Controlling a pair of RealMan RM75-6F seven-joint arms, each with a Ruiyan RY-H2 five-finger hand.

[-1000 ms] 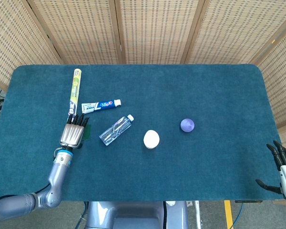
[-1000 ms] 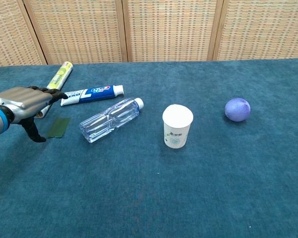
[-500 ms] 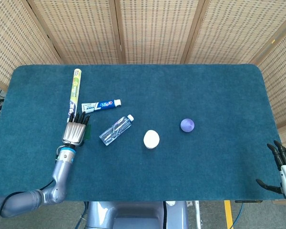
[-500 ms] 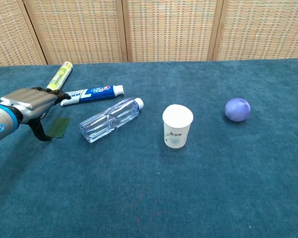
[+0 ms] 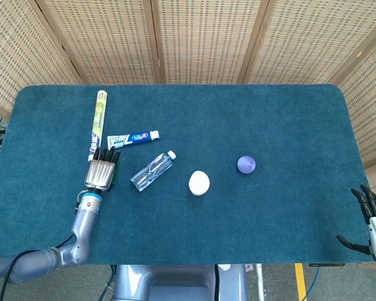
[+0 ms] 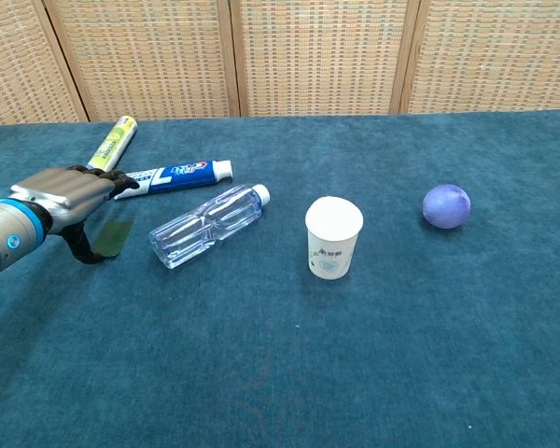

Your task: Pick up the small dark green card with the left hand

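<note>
Approach step is in hand: left hand [image 6: 63,193] is held over the dark green card [image 6: 115,235], fingers [image 5: 108,153] apart and nothing gripped. Descent and closure on the card edge are called for next.

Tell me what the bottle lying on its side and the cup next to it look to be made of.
Bottle: clear plastic, glossy; the cloth shows through it and it carries highlights, with a white cap.
Cup: probably paper, matte white with small print on its side; the finish rules out nothing firmer.
</note>
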